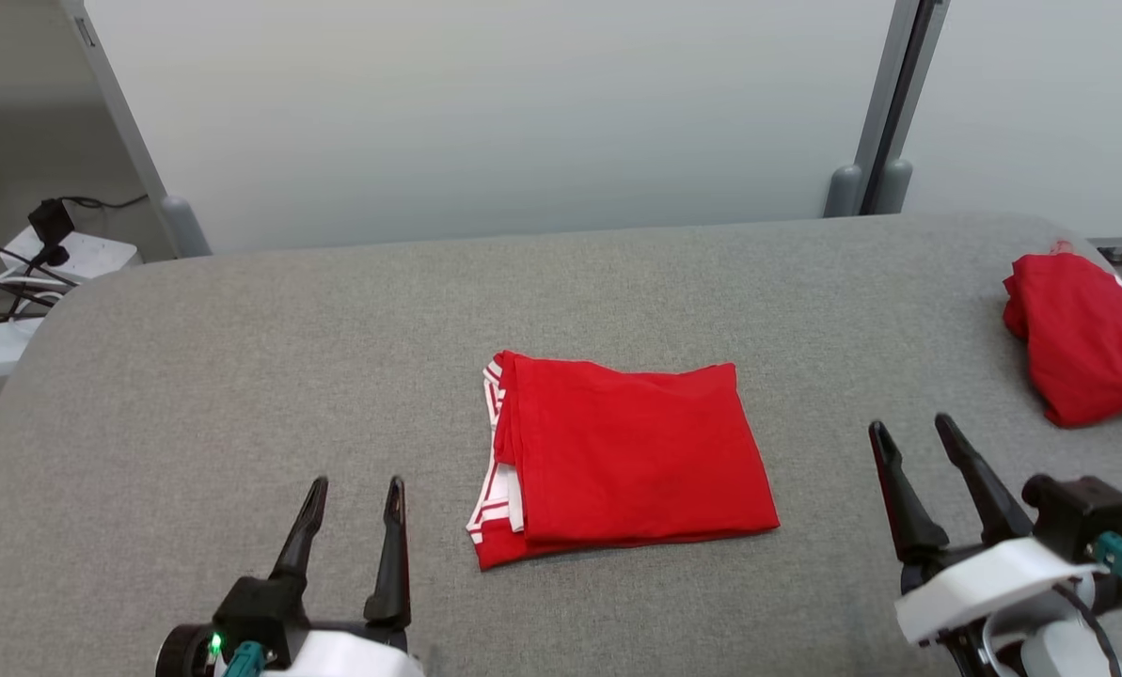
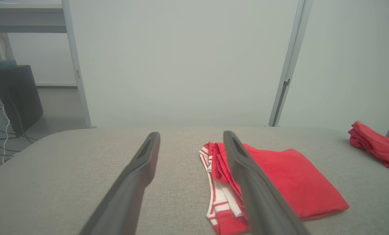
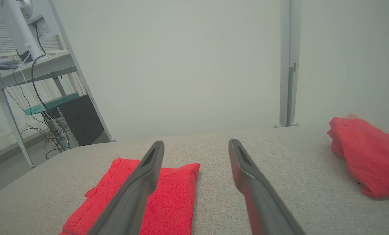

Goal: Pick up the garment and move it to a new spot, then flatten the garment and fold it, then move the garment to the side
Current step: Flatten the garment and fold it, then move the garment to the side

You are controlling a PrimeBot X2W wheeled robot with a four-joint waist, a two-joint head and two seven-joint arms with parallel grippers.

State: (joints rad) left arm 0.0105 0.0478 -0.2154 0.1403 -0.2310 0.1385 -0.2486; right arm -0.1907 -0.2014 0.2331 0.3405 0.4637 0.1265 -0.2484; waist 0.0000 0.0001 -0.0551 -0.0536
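A red garment [image 1: 631, 451] with red-and-white striped trim lies folded into a neat rectangle in the middle of the grey table [image 1: 241, 376]. It also appears in the left wrist view as the garment [image 2: 292, 179] and in the right wrist view as the garment [image 3: 171, 195]. My left gripper [image 1: 355, 494] is open, raised above the table, a hand's width to the left of the folded garment. My right gripper [image 1: 910, 428] is open too, off the garment's right side. Neither one touches the cloth. Both hold nothing.
A second red garment [image 1: 1082, 338] lies bunched at the table's far right edge. A white panel wall [image 1: 523, 113] stands behind the table. A power strip with cables [image 1: 43, 254] sits off the left edge. A desk with a dark box [image 3: 80, 119] stands beyond.
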